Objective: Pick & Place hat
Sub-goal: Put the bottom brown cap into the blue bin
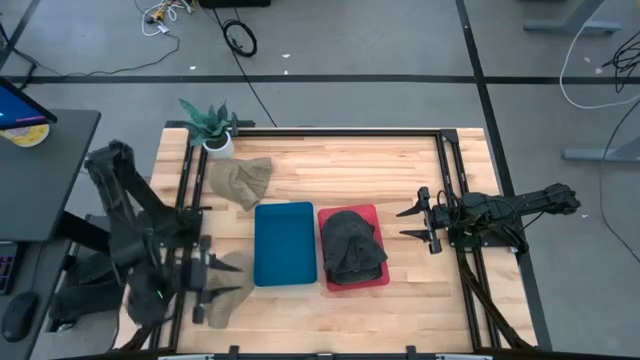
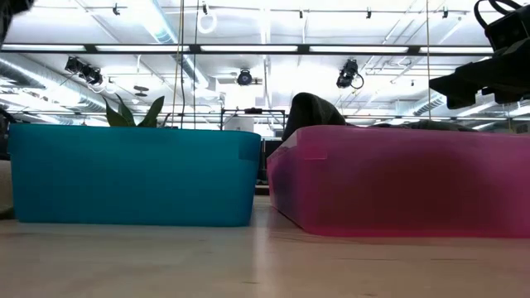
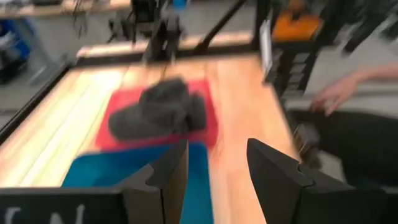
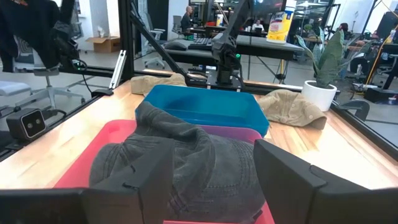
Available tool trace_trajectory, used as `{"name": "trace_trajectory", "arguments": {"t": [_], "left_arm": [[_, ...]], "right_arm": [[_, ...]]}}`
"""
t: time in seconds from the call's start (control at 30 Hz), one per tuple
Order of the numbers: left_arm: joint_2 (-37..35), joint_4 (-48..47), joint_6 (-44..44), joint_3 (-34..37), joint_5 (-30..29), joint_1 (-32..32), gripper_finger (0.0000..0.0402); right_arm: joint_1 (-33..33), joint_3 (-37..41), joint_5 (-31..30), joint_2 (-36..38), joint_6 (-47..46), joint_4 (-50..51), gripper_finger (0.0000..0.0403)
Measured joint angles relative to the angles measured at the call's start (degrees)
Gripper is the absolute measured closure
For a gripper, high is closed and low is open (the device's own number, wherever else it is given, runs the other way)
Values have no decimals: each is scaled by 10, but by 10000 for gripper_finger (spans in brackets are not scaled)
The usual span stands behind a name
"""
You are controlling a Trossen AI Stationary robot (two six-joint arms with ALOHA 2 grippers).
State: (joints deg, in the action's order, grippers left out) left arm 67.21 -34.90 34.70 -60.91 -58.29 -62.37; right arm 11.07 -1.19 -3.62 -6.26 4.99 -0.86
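A dark grey hat point(image 1: 352, 245) point(image 4: 180, 168) point(image 3: 158, 112) lies in the red tray point(image 1: 325, 215), its crown rising above the rim in the low view point(image 2: 310, 108). The blue tray point(image 1: 285, 245) stands beside it on the left. One khaki hat point(image 1: 240, 180) point(image 4: 292, 104) lies flat on the table near the far edge. A second khaki hat point(image 1: 232, 290) point(image 4: 155, 83) lies by the near left corner. My left gripper point(image 1: 212, 281) point(image 3: 217, 146) is open above it, pointing toward the trays. My right gripper point(image 1: 408, 223) point(image 4: 211, 155) is open, just right of the red tray.
A potted plant point(image 1: 212, 125) point(image 4: 323, 68) stands at the far left corner beside the far khaki hat. Black frame rails point(image 1: 445, 170) run along the table's sides. A person's hand point(image 3: 336, 93) shows beyond the table's near side. Bare wood point(image 1: 340, 165) lies beyond the trays.
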Motion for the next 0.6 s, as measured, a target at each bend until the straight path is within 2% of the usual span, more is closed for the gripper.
{"name": "trace_trajectory", "arguments": {"t": [0.1, 0.27, 0.4, 0.6], "left_arm": [[77, -129, 100, -71, 36, 6, 232], [190, -294, 216, -142, 177, 29, 232], [251, -348, 227, -149, 266, 41, 232], [307, -362, 168, -142, 406, 35, 232]], "right_arm": [[0, 0, 0, 0, 0, 0, 179], [0, 0, 0, 0, 0, 0, 179], [0, 0, 0, 0, 0, 0, 179], [0, 0, 0, 0, 0, 0, 179]]}}
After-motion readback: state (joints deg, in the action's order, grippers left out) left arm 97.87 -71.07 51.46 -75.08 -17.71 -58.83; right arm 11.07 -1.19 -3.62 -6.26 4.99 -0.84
